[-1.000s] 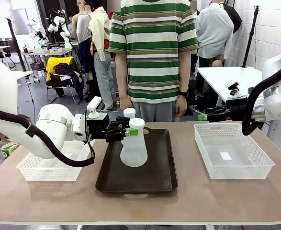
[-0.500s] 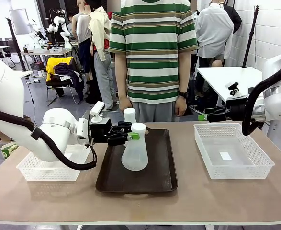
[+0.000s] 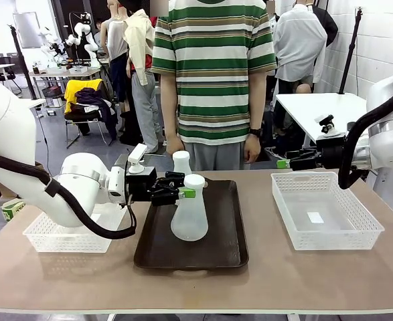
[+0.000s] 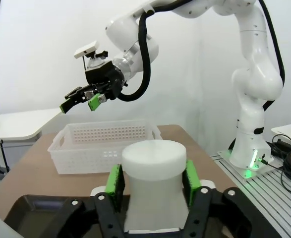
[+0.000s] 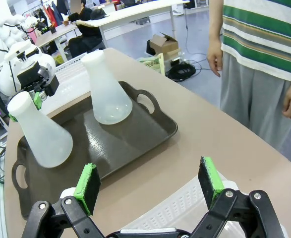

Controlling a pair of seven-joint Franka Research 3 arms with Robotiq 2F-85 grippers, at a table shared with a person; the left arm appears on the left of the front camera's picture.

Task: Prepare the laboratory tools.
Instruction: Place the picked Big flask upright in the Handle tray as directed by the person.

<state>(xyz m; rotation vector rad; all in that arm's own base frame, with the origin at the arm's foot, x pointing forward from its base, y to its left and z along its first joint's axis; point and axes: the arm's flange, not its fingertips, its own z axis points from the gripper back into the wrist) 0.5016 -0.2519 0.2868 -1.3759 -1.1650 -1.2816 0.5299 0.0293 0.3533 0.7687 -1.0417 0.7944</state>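
Near flask (image 3: 189,215) stands upright on the brown tray (image 3: 219,251), base resting on it. Left gripper (image 3: 185,192) sits at its neck; in the left wrist view the green pads (image 4: 115,181) flank the neck (image 4: 154,188), but whether they still press it I cannot tell. Second flask (image 3: 181,161) stands just behind, also on the tray. Right gripper (image 3: 284,162) hangs above the right basket's (image 3: 330,237) far edge, jaws wide apart, nothing between them. Person (image 3: 214,73) stands at the far side, hands down.

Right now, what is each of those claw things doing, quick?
Left gripper: green pads on either side of the frosted-white conical flask's neck; whether it grips cannot be told.
Right gripper: open, holding nothing.
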